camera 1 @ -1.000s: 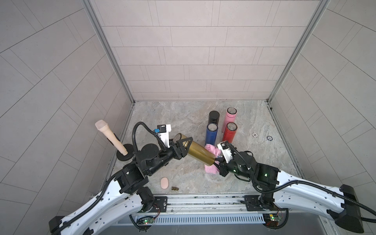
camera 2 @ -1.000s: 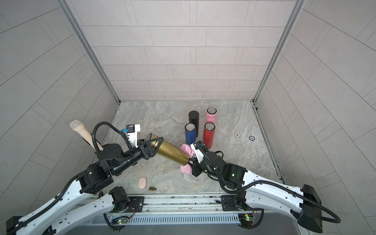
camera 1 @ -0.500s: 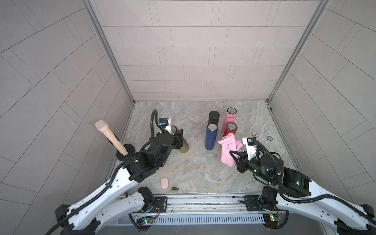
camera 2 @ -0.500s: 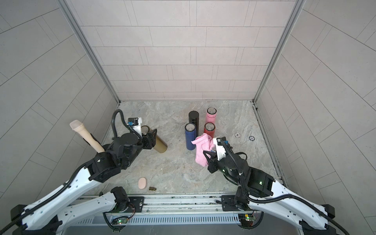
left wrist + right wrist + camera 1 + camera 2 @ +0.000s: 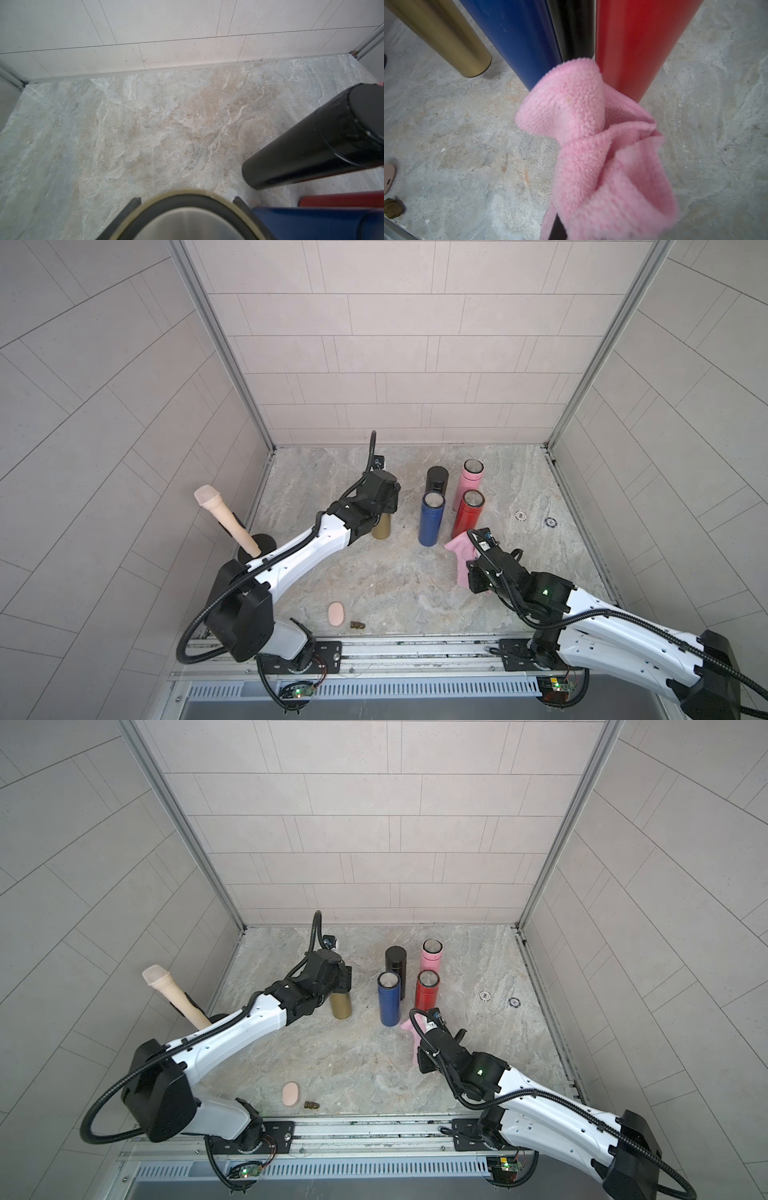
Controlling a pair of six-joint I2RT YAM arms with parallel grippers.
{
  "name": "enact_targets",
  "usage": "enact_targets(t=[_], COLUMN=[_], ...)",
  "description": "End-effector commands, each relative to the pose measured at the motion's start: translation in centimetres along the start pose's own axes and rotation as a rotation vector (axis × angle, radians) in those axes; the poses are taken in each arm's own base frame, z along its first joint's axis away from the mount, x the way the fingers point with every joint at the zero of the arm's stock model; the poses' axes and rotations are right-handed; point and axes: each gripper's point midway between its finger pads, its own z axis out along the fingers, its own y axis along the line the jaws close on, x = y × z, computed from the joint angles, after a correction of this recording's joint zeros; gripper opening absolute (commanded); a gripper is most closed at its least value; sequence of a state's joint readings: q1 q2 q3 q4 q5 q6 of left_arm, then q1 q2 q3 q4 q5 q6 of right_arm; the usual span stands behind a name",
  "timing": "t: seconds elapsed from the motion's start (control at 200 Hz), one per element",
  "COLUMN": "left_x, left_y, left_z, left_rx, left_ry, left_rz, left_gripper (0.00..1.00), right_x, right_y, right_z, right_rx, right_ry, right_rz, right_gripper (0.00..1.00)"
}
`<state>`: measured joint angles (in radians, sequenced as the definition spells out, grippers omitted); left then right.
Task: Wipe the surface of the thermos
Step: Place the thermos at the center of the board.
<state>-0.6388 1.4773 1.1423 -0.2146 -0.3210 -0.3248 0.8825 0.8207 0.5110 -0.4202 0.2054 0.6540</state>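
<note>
Here the gold thermos [image 5: 381, 527] stands upright on the table, long axis vertical, its rim gripped by the closed left gripper [image 5: 383, 512], while the right gripper [image 5: 473, 563], clamped on the pink cloth [image 5: 456, 548], sits well to its right, beyond the blue thermos [image 5: 430, 524]

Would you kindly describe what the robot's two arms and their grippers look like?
Both the left arm and right arm have white shell links, black joint housings and black wrists, with black corrugated cables running alongside. A small green light glows on the right arm's black housing. The left gripper fingers are dark grey.
</note>
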Motion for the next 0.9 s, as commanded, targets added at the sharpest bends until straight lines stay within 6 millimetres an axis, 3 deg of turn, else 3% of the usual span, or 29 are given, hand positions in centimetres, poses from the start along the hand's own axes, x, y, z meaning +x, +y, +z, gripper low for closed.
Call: enact_targets(t=[0.0, 0.16, 0.46, 0.535, 0.57, 0.625, 0.68, 0.771, 0.856, 0.896], left_x=[-4.8, -5.2, -3.8, -3.5, -3.3, -2.9, -2.7, -2.6, -2.9, -3.0], left_y=[-1.3, -2.1, -2.8, -3.3, -3.6, -3.7, -3.5, -3.2, -2.9, -2.8], left_z=[0.1, 1.3, 3.6, 3.6, 3.6, 3.4, 3.2, 2.9, 2.5, 2.2], left_rx=[0.065, 0.084, 0.081, 0.097, 0.109, 0.101, 0.089, 0.08, 0.068, 0.067], left_ry=[-0.135, -0.146, -0.124, -0.119, -0.12, -0.127, -0.139, -0.151, -0.162, -0.168], left_rz=[-0.059, -0.071, -0.051, -0.041, -0.033, -0.023, -0.018, -0.026, -0.024, -0.024], left_gripper=[0.0, 0.0, 0.0, 0.05, 0.13, 0.34, 0.45, 0.77, 0.92, 0.93], right_x=[-0.7, -0.1, 1.6, 2.1, 2.3, 2.5, 2.7, 3.0, 2.9, 2.8], right_y=[0.4, 0.3, 0.1, -0.4, -0.6, -0.7, -0.7, -0.8, -0.8, -0.7], right_z=[0.3, 0.8, 2.5, 2.9, 3.1, 3.3, 3.5, 3.6, 3.4, 3.3], right_rx=[-0.02, -0.03, -0.012, 0.014, 0.026, 0.033, 0.038, 0.045, 0.048, 0.046], right_ry=[-0.038, -0.05, 0.01, 0.034, 0.047, 0.063, 0.072, 0.089, 0.097, 0.094], right_rz=[0.02, 0.024, 0.01, 0.024, 0.033, 0.044, 0.052, 0.065, 0.076, 0.083], right_gripper=[0.0, 0.0, 0.0, 0.0, 0.0, 0.0, 0.0, 0.0, 0.0, 0.0])
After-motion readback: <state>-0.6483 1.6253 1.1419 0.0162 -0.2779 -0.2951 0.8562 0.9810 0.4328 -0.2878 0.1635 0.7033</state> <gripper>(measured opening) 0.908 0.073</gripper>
